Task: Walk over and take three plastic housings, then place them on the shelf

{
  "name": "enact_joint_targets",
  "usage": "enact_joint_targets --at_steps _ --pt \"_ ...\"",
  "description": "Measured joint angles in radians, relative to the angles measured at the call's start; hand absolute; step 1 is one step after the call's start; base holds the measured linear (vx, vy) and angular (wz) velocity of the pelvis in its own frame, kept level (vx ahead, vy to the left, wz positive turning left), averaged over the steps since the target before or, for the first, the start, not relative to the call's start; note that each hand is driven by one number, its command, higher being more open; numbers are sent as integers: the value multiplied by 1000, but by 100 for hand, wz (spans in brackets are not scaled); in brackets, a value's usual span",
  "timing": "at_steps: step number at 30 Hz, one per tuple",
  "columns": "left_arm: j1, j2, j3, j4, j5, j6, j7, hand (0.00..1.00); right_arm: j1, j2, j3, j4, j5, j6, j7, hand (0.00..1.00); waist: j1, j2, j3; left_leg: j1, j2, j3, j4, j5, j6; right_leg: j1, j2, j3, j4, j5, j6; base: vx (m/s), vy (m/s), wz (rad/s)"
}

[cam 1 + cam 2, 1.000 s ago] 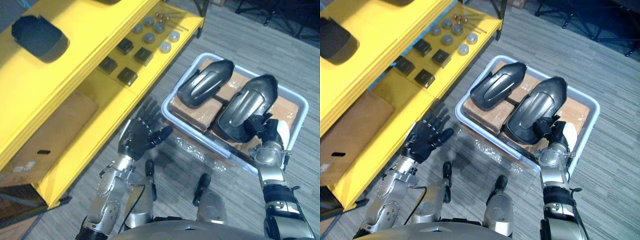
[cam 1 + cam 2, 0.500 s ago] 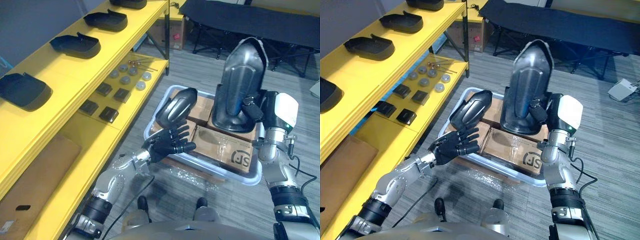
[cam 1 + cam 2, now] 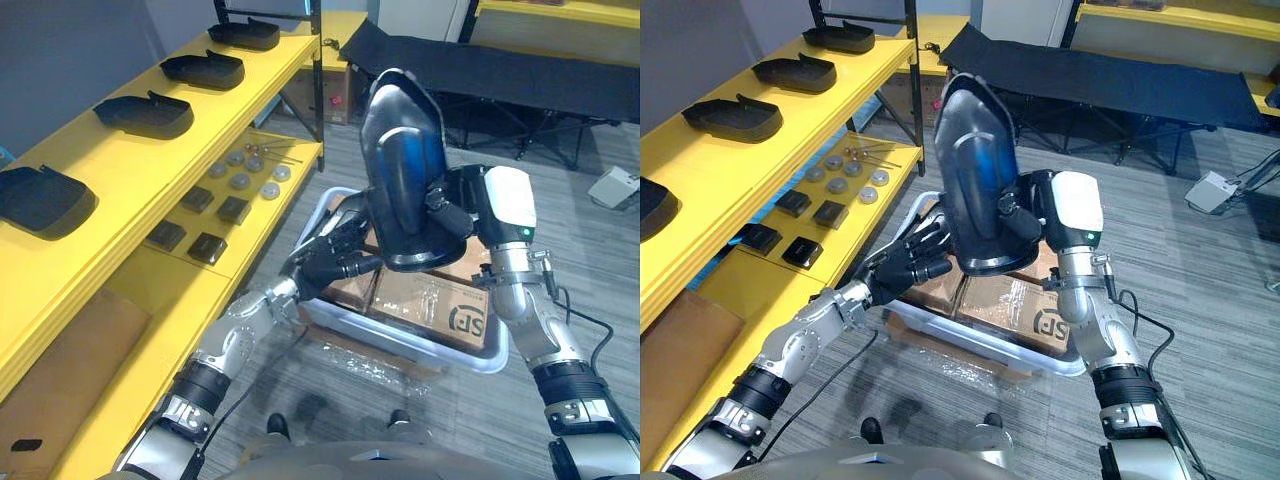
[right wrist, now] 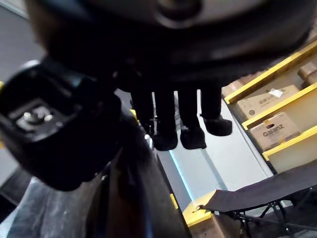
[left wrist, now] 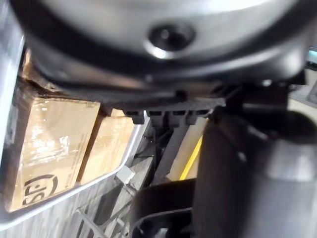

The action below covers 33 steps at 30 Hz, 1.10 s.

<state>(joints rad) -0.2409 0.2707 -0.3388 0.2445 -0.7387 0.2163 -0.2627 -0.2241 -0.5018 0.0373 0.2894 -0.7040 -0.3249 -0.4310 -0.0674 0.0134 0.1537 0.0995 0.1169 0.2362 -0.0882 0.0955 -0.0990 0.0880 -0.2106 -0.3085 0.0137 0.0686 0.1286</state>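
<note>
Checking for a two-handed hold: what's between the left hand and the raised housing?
Nothing: in both eye views the left hand reaches the lower edge of the housing, which the right hand grips above the bin. Whether they touch, I cannot tell.

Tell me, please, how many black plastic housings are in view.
5. Four lie along the yellow shelf: nearest housing, second housing, third housing, farthest housing. The held housing stands upright in the right hand. Another may be hidden behind it.

Glossy black plastic housing [image 3: 405, 165] upright, aloft above bin [image 3: 420, 346]; four more housings [image 3: 145, 112] along yellow shelf [image 3: 120, 172].
</note>
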Motion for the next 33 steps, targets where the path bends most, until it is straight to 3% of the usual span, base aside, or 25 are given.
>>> enact_joint_targets --at_steps 13,14,22,29,33 --pt "0 -43 -9 -1 -52 -22 16 100 53 80 118 11 5 -63 61 0 7 -1 -13 -4 0 -18 0 8 0 7 0 -14 -2 3 0 -5 3 2" --pt "2 -51 -10 -1 -80 -22 32 0 59 104 132 13 20 -63 61 0 7 -1 -13 -5 0 -21 0 9 0 7 0 -14 -2 3 0 0 0 0" --pt "23 -77 -31 -23 -203 -65 110 0 131 167 147 13 132 -49 57 0 23 -5 -19 -10 -1 -23 0 9 0 10 1 -17 -16 4 1 0 0 0" --pt "67 -82 -39 -21 -241 -76 217 0 175 195 197 -29 132 -33 9 0 12 -14 -27 -12 0 -24 0 7 -1 10 3 -18 -22 4 1 0 0 0" --pt "83 -82 -50 -17 -241 -107 220 0 179 214 207 -29 132 -12 -1 0 14 -17 -28 -12 0 -25 0 7 -2 13 3 -20 -23 4 1 -1 0 1"
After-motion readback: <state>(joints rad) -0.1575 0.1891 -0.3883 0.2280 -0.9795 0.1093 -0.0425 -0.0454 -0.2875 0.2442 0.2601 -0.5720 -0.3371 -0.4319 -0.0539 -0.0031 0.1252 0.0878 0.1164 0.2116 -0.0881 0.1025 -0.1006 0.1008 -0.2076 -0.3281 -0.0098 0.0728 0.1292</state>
